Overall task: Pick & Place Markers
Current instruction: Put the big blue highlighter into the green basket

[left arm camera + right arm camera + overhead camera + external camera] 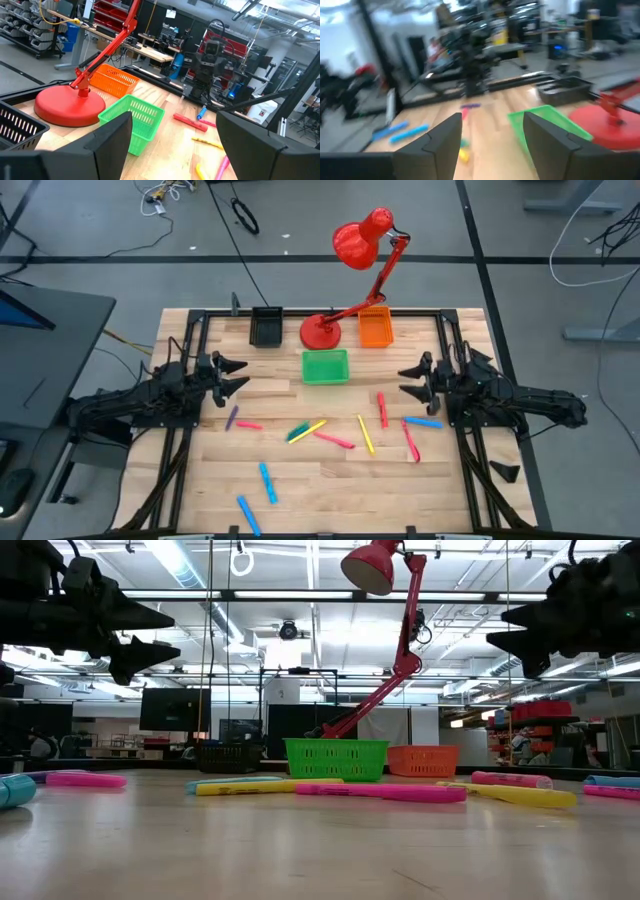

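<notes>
Several markers lie flat and scattered on the wooden table: a purple one (232,417), a green and a yellow one (306,430), pink ones (335,440), a red one (382,410) and blue ones (268,482) (422,421). My left gripper (235,375) (170,632) (175,145) hovers open above the table's left side, well clear of the markers. My right gripper (408,380) (505,625) (492,140) hovers open above the right side, just beyond the red and blue markers. Neither holds anything.
A green bin (325,367) stands at the table's middle, toward the far edge, between the two grippers. A black bin (266,327) and an orange bin (375,328) sit at the far edge, with the red lamp's base (321,332) between them and its head (360,240) beyond the table.
</notes>
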Controlling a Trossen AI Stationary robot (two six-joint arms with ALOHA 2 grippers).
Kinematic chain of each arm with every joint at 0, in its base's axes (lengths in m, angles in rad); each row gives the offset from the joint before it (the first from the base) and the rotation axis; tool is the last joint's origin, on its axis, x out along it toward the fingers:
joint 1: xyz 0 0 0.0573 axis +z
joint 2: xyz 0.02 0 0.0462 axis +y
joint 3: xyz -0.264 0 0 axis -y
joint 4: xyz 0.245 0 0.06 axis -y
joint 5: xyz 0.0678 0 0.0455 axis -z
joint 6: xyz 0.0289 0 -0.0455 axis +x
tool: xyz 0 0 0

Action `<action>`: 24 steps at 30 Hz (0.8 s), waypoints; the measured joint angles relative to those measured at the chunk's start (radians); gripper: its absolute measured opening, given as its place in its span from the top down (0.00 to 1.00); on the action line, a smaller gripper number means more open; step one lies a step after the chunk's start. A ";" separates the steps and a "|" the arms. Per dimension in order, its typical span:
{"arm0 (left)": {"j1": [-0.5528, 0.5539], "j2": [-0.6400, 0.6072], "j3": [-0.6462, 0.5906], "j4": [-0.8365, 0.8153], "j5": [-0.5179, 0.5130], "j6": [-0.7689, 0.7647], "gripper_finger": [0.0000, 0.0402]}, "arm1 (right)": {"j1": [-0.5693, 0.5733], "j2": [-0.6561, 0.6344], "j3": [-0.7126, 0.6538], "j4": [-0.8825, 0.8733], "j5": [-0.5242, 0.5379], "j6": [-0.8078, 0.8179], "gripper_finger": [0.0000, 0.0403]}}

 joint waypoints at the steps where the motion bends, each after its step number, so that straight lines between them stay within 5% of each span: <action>1: 0.000 0.000 0.000 0.000 0.000 0.000 0.26 | 0.000 0.000 0.002 -0.005 0.020 0.019 0.47; 17: 0.000 0.000 0.000 0.000 0.000 0.000 0.26 | 0.000 0.197 0.412 -0.300 0.455 0.083 0.47; 24: 0.000 0.000 0.000 0.000 0.000 0.000 0.26 | 0.000 0.362 0.625 -0.363 0.508 0.089 0.47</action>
